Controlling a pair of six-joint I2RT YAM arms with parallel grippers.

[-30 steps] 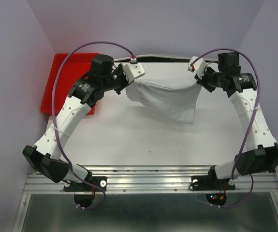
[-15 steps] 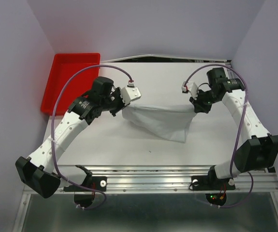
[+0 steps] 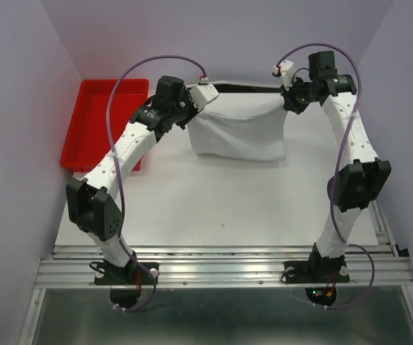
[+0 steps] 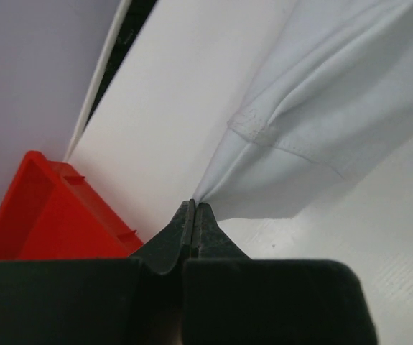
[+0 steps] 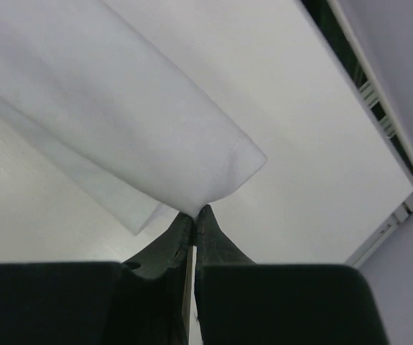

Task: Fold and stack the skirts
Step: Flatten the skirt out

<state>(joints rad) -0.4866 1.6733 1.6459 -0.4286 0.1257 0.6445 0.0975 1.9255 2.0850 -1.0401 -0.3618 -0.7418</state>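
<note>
One pale grey-white skirt [image 3: 238, 135] hangs stretched between my two grippers at the far middle of the table, its lower edge near the tabletop. My left gripper [image 3: 192, 109] is shut on the skirt's left top corner; in the left wrist view the cloth [image 4: 321, 122] runs out from my pinched gripper [image 4: 194, 205]. My right gripper [image 3: 286, 103] is shut on the right top corner; in the right wrist view the folded cloth [image 5: 113, 122] fans away from my closed gripper [image 5: 195, 210].
A red bin [image 3: 102, 122] stands at the far left of the white table [image 3: 220, 208], close to my left forearm; its rim [image 4: 41, 208] shows in the left wrist view. The table's far edge [image 5: 364, 100] and purple walls lie just behind the skirt.
Both grippers have carried the skirt away from the table's middle toward the far edge and lowered it. The cloth now hangs flatter and more square between them.
</note>
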